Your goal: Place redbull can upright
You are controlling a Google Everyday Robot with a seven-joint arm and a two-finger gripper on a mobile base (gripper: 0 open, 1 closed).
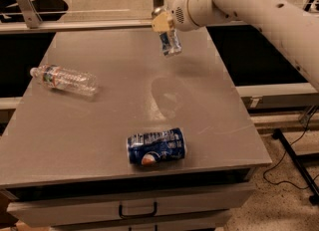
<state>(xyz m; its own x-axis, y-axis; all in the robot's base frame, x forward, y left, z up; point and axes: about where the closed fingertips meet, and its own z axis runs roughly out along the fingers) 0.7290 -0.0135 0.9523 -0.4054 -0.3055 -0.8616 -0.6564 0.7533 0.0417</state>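
Observation:
The redbull can (170, 43) is a slim silver and blue can, held in the air above the far right part of the grey table (119, 110). It hangs tilted, close to upright, its lower end pointing down and slightly right. My gripper (162, 26) is shut on the can's upper end, reaching in from the right on the white arm (249, 1). The can does not touch the table.
A dark blue Pepsi can (156, 147) lies on its side near the table's front edge. A clear plastic water bottle (64, 79) lies on its side at the left. Drawers (134, 209) sit under the front edge. A cable (294, 150) runs on the floor at the right.

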